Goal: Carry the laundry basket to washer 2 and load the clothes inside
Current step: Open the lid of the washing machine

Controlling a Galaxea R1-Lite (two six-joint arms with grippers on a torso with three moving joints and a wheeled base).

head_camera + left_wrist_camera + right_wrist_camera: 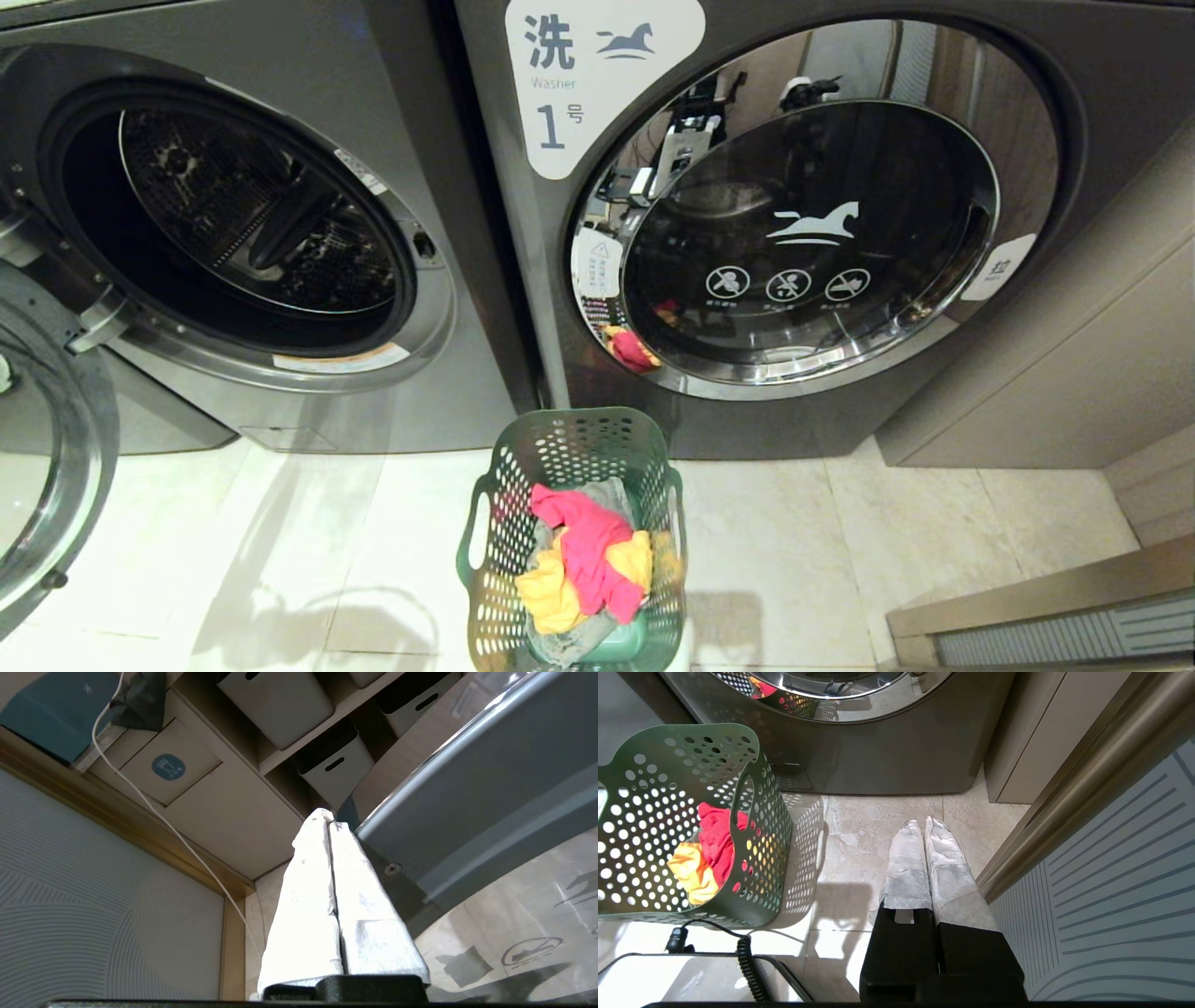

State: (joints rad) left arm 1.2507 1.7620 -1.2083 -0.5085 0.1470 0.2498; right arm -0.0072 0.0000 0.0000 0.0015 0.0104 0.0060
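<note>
The basket stands upright on the tiled floor at the near middle of the head view, its open mouth facing up and its longer side running from the robot toward the machines; one oval handle shows on its left wall and another on its right. Inside lies a loose heap of clothes: a pink piece on top, yellow pieces under and beside it, and grey cloth below, filling only the lower part. The right gripper hangs over bare floor to the right of the basket, apart from it, its two wrapped fingers pressed together with nothing between them. The left gripper is outside the head view; its own camera shows the fingers clenched on nothing, pointing up past the chrome-edged rim of an open washer door toward shelves holding grey bins. Beyond the basket stand two dark grey front-loaders. The left washer has its door swung open to the left, and the perforated drum looks empty; no number label for it is in view. The right washer, just behind the basket, is marked "1" on a white label and its glass door is shut, mirroring the basket's colours in the chrome ring.
</note>
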